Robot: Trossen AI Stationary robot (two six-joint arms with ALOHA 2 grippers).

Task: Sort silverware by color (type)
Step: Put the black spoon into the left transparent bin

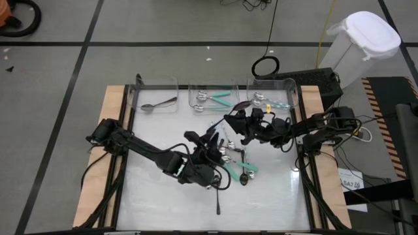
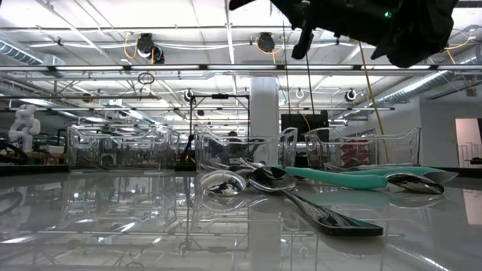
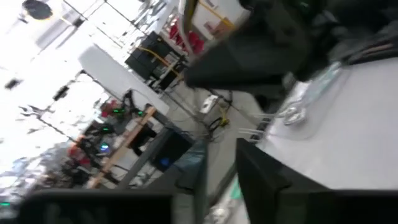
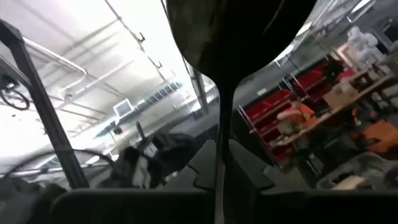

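A dark spoon (image 4: 219, 118) is clamped in the right gripper (image 1: 236, 121) near the bins (image 1: 212, 95). The left gripper (image 1: 210, 145) is placed over the silverware pile (image 1: 236, 163); whether its fingers are wide or narrow cannot be told.

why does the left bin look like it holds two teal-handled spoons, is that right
Not quite. In the high view the left bin holds one dark spoon. The teal-handled spoons lie in the middle bin.
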